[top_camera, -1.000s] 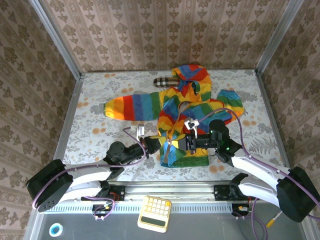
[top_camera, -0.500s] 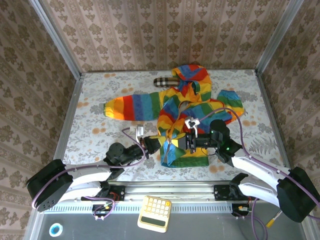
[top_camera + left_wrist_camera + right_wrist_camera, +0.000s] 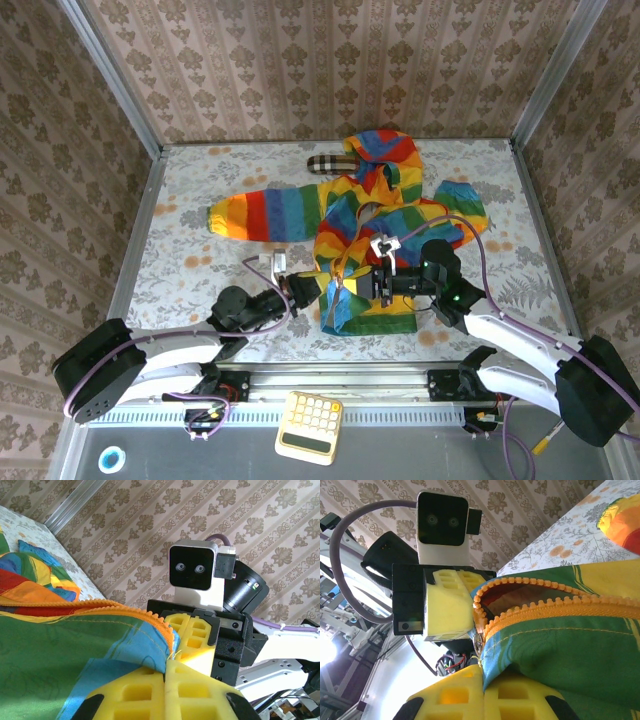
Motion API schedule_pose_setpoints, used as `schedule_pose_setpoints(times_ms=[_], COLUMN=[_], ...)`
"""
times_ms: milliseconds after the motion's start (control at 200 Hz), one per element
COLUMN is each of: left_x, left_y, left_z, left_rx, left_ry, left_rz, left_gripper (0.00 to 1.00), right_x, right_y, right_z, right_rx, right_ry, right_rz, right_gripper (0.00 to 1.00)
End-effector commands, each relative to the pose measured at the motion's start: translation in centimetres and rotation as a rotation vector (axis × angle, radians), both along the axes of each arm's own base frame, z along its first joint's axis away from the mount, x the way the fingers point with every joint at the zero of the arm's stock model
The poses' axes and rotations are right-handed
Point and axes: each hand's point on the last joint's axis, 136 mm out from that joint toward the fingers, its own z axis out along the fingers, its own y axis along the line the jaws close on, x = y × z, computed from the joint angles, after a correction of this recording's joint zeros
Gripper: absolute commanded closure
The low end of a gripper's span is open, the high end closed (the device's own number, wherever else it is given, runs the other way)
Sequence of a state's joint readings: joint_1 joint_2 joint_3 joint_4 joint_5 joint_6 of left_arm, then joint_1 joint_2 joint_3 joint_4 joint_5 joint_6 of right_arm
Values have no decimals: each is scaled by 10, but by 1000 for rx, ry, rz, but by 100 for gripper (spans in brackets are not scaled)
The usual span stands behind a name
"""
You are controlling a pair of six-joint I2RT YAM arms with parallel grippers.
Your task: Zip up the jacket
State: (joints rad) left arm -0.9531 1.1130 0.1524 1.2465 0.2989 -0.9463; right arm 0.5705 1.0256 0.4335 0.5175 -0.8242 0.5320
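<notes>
Since both rows of orange zipper teeth (image 3: 545,612) seemingly must meet at the hem before a slider can run, the left gripper (image 3: 316,288) is clamped shut on one bottom front edge of the small rainbow-striped hooded fabric jacket (image 3: 375,215), and the right gripper (image 3: 352,285) pinches the facing edge just beside it; the jacket lies spread mid-way across the floral-patterned surface (image 3: 190,260), front unzipped. Counted: one jacket; two grippers; two tooth rows; one small tan-black-white plaid item (image 3: 328,165) touching the jacket's far end.

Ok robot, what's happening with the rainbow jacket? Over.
Left gripper and right gripper shut on jacket front edges. Zipper open. Plaid item by hood, not blocking.
</notes>
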Motion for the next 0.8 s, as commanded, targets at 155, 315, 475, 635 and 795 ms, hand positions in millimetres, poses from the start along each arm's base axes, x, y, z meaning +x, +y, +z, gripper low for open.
schedule_pose_setpoints(times_ms=[155,315,475,635,795], left_x=[-5,-6,-10,-9,-8], left_y=[-3,-4,-8,-3,4], left_z=[-17,-19,-22,-23,-22], left_rx=[49,58,66,57,58], left_ry=[57,70,91,109,125], left_rz=[-64,-84,-122,-126,-132], left_gripper=[100,100,100,100,100], right_x=[-2,1,6,8,11], right_y=[3,5,8,10,8], right_z=[26,21,17,9,-2], right_rx=[66,60,57,34,-4], right_ry=[-82,-69,-62,-52,-46], right_rz=[33,39,36,42,33], right_gripper=[100,100,100,100,100])
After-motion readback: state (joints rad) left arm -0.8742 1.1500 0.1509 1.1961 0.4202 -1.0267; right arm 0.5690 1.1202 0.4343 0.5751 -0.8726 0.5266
